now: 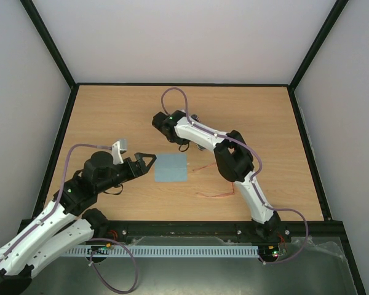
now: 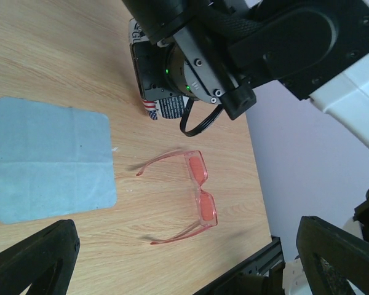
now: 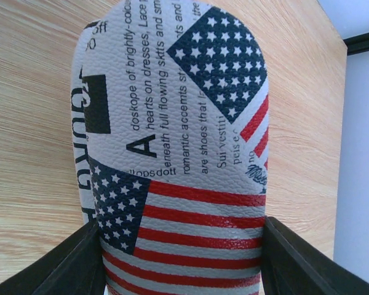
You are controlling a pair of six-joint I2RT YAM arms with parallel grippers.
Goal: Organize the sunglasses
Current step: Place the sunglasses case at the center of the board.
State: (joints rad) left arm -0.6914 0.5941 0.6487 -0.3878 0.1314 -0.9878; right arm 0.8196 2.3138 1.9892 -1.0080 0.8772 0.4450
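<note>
The sunglasses (image 2: 200,190), with a reddish-orange frame and tinted lenses, lie unfolded on the wooden table, arms pointing toward the cloth. In the top view only their thin arms (image 1: 216,194) show beside the right arm. My left gripper (image 2: 187,270) is open and empty, hovering with the cloth between it and the sunglasses; in the top view it (image 1: 144,161) sits left of the cloth. My right gripper (image 3: 181,252) is shut on the oval flag-patterned case (image 3: 172,123), one finger on each side. The case (image 2: 152,109) rests on the table under the right wrist.
A light blue square cloth (image 1: 171,167) lies flat mid-table, also in the left wrist view (image 2: 52,163). The right arm (image 1: 234,161) stretches across the table above the sunglasses. A black frame rail (image 1: 190,228) runs along the table's near edge.
</note>
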